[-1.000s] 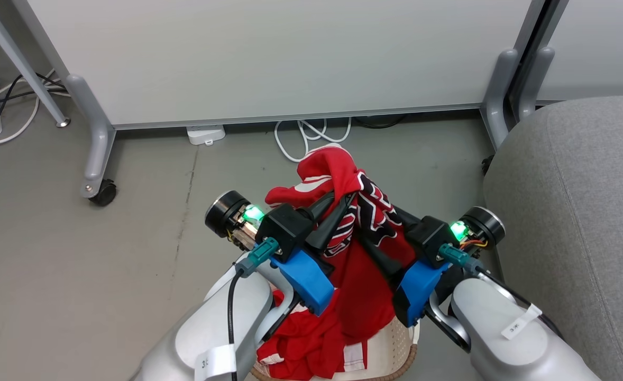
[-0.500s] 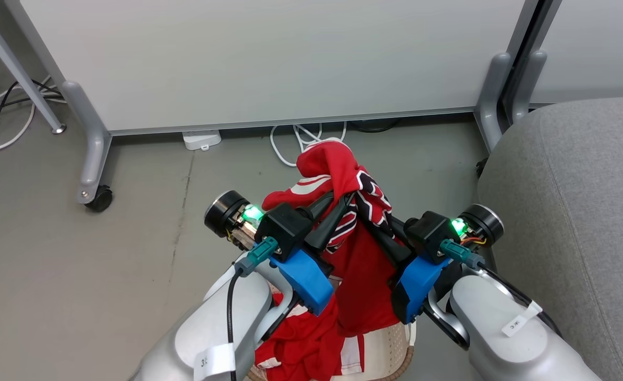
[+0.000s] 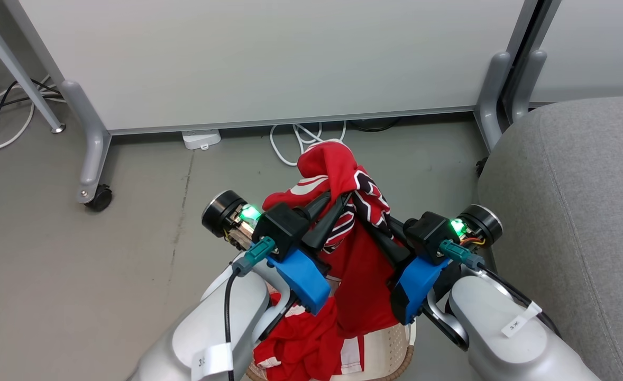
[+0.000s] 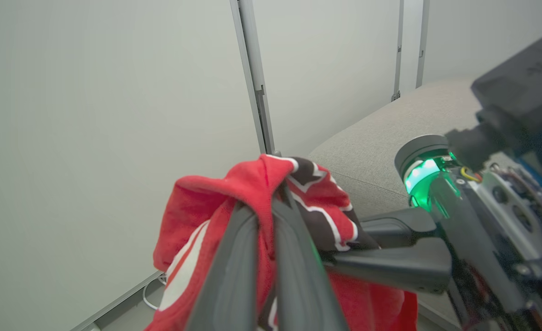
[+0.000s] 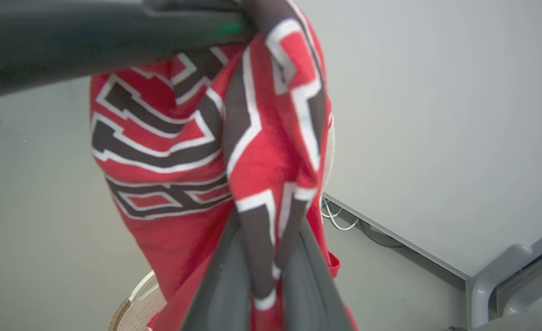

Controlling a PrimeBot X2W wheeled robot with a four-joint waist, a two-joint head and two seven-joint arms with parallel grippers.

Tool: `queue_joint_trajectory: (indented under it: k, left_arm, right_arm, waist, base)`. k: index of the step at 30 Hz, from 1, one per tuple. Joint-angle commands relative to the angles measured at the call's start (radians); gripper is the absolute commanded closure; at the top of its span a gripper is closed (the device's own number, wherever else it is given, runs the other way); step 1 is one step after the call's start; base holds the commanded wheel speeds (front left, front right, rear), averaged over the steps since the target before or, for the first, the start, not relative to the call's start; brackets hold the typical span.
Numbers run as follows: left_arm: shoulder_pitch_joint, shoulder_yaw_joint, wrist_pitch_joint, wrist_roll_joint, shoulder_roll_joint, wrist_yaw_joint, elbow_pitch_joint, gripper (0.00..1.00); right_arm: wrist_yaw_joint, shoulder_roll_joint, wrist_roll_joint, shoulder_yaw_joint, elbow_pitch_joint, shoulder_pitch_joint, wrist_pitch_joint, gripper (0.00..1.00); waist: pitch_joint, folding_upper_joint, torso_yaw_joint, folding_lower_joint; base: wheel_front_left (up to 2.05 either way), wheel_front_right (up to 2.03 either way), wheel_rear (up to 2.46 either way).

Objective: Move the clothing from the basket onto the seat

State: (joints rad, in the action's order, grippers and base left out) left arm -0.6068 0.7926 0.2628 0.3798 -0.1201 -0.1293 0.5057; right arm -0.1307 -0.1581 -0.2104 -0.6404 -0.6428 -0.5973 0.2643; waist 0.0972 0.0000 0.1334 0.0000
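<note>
1. Pinching one red garment [image 3: 362,275] from both sides, the left gripper [image 3: 338,203] and right gripper [image 3: 376,233] are each clenched on its fabric at frame centre.
2. Its lower end hangs down to the basket [image 3: 391,352] at the bottom edge, where a second red garment [image 3: 295,349] lies.
3. The grey seat [image 3: 570,211] occupies the right side, apart from both garments.
</note>
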Motion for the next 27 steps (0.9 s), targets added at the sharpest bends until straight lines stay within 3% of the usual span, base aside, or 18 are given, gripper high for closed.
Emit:
queue_joint_trajectory:
  k: [1, 2, 3, 14, 27]
  left_arm:
    - [-0.003, -0.004, 0.003, 0.005, -0.003, -0.002, 0.004, 1.0]
    - [0.003, -0.006, 0.003, 0.017, -0.001, -0.002, 0.014, 1.0]
    - [0.005, -0.004, 0.003, 0.022, 0.001, -0.002, 0.019, 0.0]
    - [0.008, -0.017, 0.003, 0.006, -0.002, -0.001, 0.028, 0.0]
    - [0.05, -0.059, 0.003, -0.041, -0.014, 0.003, -0.015, 0.0]
  right_arm:
    - [0.0, -0.001, -0.003, -0.002, 0.004, 0.005, 0.0, 1.0]
    - [0.0, -0.001, -0.004, -0.001, 0.004, 0.005, 0.0, 1.0]
    - [0.0, 0.0, -0.005, 0.0, 0.005, 0.005, 0.0, 1.0]
    - [0.0, 0.01, -0.011, 0.055, 0.019, 0.021, 0.0, 1.0]
    - [0.0, 0.038, 0.014, 0.244, 0.081, 0.091, 0.0, 1.0]
  waist:
    - [0.001, 0.0, 0.0, 0.0]
    - [0.001, 0.0, -0.001, 0.0]
    - [0.001, 0.0, -0.001, 0.0]
    - [0.008, 0.0, -0.006, 0.0]
    - [0.026, 0.0, -0.075, 0.0]
  base:
    - [0.0, 0.0, 0.0]
    - [0.0, 0.0, 0.0]
    - [0.0, 0.0, 0.0]
    - [0.0, 0.0, 0.0]
    - [0.0, 0.0, 0.0]
